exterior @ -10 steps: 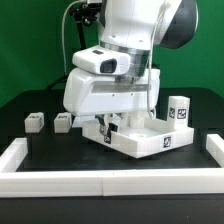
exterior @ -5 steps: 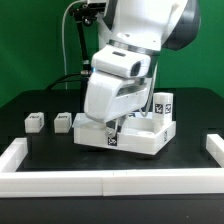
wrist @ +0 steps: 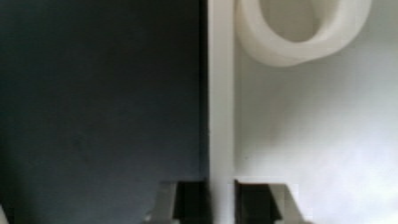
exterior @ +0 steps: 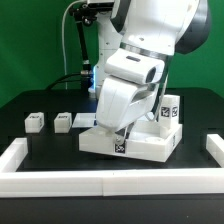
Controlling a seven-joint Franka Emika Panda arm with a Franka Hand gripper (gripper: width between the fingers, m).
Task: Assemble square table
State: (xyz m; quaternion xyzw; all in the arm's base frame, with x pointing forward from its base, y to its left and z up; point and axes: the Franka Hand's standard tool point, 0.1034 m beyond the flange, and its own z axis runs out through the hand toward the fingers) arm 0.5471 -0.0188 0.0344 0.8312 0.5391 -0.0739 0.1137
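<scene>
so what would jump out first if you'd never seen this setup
The big white arm fills the middle of the exterior view, bent low over the square tabletop on the dark table. In the wrist view its gripper is shut on the tabletop's thin raised rim. Two small white legs sit loose at the exterior view's left.

ext wide; wrist close on slab (wrist: pixel 306 140)

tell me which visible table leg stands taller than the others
The leg on the exterior view's right, in the square tabletop's corner: it stands upright, tag showing. The leftmost leg and its neighbour sit low.
</scene>
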